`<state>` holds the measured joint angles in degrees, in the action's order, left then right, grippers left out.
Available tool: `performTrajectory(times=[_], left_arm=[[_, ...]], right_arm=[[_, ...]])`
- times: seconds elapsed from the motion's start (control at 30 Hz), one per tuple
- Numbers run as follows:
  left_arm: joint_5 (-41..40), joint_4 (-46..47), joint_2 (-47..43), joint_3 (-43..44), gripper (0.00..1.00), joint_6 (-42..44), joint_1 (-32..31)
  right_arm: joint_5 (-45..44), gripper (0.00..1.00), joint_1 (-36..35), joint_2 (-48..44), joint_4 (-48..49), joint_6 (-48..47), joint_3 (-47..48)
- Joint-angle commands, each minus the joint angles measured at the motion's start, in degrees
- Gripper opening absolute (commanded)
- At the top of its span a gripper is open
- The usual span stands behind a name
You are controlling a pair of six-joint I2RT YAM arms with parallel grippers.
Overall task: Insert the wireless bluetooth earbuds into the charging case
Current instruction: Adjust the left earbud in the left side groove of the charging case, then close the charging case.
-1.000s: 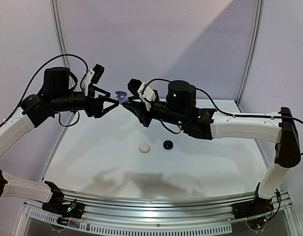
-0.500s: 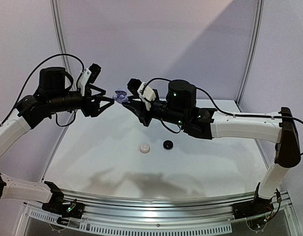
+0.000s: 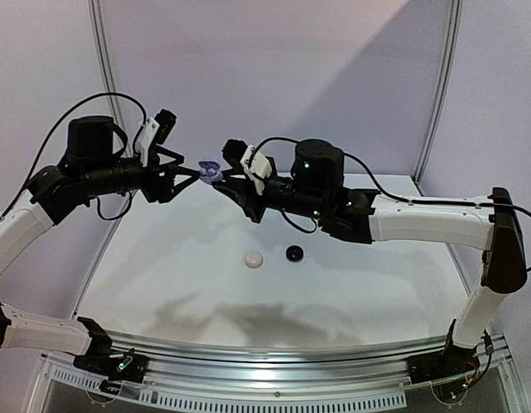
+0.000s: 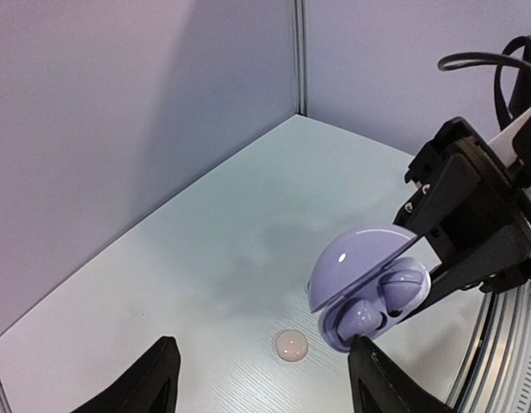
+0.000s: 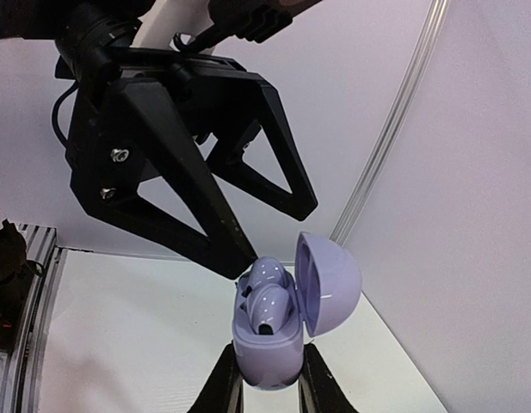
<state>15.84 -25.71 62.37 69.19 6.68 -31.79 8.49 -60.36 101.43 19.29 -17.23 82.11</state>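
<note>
My right gripper (image 5: 267, 380) is shut on the base of a lavender charging case (image 5: 267, 344), which it holds up in the air with the lid (image 5: 330, 284) swung open. Two lavender earbuds (image 5: 269, 303) sit in its wells. In the top view the case (image 3: 210, 169) hangs between the two arms above the table's far side. My left gripper (image 4: 263, 366) is open and holds nothing. One of its black fingertips (image 4: 361, 348) sits at the case's open rim (image 4: 338, 331), touching it or nearly so.
A small white round puck (image 3: 252, 259) and a small black one (image 3: 293, 253) lie side by side on the white table (image 3: 162, 284), below the arms. The pale puck (image 4: 290, 345) also shows under the left gripper. Grey walls close the back and sides.
The left arm has drawn slightly to the left and its jaws have narrowed a little. The right arm and the open case have stayed in place.
</note>
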Motion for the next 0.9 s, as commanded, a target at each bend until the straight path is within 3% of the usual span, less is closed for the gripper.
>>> performTrajectory(times=[0.0, 0.1, 0.23, 0.3, 0.47, 0.7, 0.87], left_arm=[[0.7, -0.92, -0.94, 0.6, 0.69, 1.8, 0.8], [5.52, 0.01, -3.39, -0.37, 0.74, 2.62, 1.42], [28.26, 1.09, -7.14, -0.67, 0.88, 10.09, 4.46], [33.43, -1.2, -7.28, -0.46, 0.93, 14.1, 5.15], [38.78, -12.19, -1.02, 2.75, 0.99, 24.41, 5.74], [39.54, -4.81, 1.62, 4.55, 0.99, 20.69, 4.42], [41.78, -7.51, 0.9, 4.91, 0.84, 22.73, 2.38]], right_arm=[[1.18, 0.0, -0.36, -2.26, 0.54, 0.22, 0.4], [2.11, 0.0, -0.09, -2.76, 0.96, 0.27, -0.45], [7.69, 0.0, 0.81, -3.71, 0.33, 1.11, -0.95], [10.84, 0.0, 0.9, -4.37, 0.44, 1.02, -1.3], [16.61, 0.0, 0.82, -5.19, 0.52, -0.08, -0.6], [18.9, 0.0, -0.45, -3.99, -4.55, -2.88, 2.36], [15.47, 0.0, -0.51, -3.49, -3.23, -0.02, 2.35]])
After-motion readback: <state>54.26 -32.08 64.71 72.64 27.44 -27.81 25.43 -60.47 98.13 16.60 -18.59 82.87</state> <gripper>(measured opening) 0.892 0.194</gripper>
